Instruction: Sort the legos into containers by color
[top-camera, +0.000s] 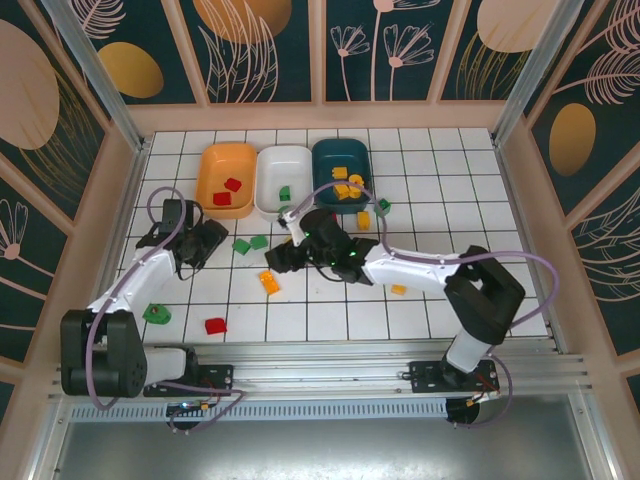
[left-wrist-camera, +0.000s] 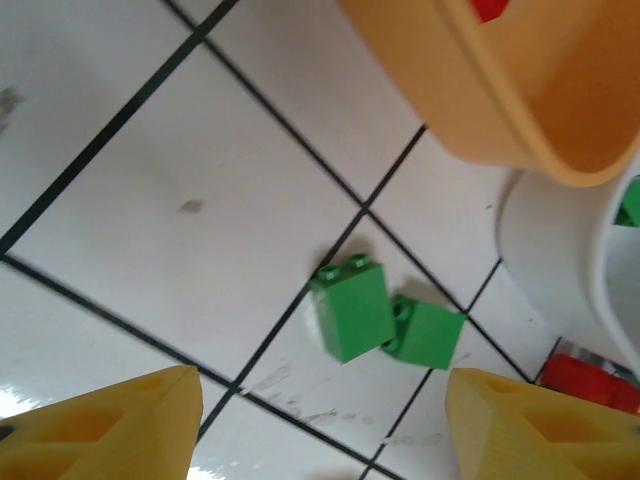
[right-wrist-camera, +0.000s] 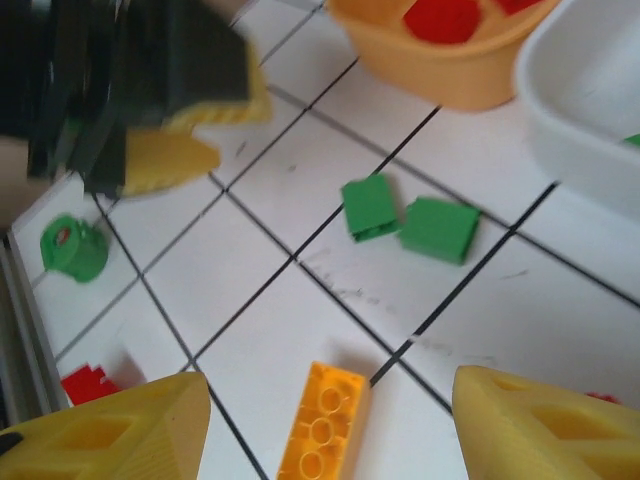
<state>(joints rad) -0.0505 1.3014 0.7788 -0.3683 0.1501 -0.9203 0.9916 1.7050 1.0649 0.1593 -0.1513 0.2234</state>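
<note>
**Overhead view.** A white tiled table carries three trays side by side at upper centre: the orange tray, the white tray and the dark teal tray. Two red legos lie in the orange tray, one green lego in the white tray, and several yellow legos in the teal tray.

**Grippers.** The left gripper stands left of centre with its fingers apart and nothing between them. In its wrist view the green pair, two bricks touching each other, lies on the table ahead of the gap and below the orange tray's corner. The right gripper stands at centre frame, also with fingers apart. In its wrist view a long yellow brick lies flat on the table between the fingertips, touching neither. The left gripper's black and yellow body occupies that view's upper left, near the green pair.

**Loose pieces and obstructions.**
- A green round piece and a red brick lie at lower left, beside the left arm.
- A yellow block and a green piece lie just right of the teal tray.
- A small yellow piece lies just below the right arm, which stretches across the table from lower right to centre.
</note>
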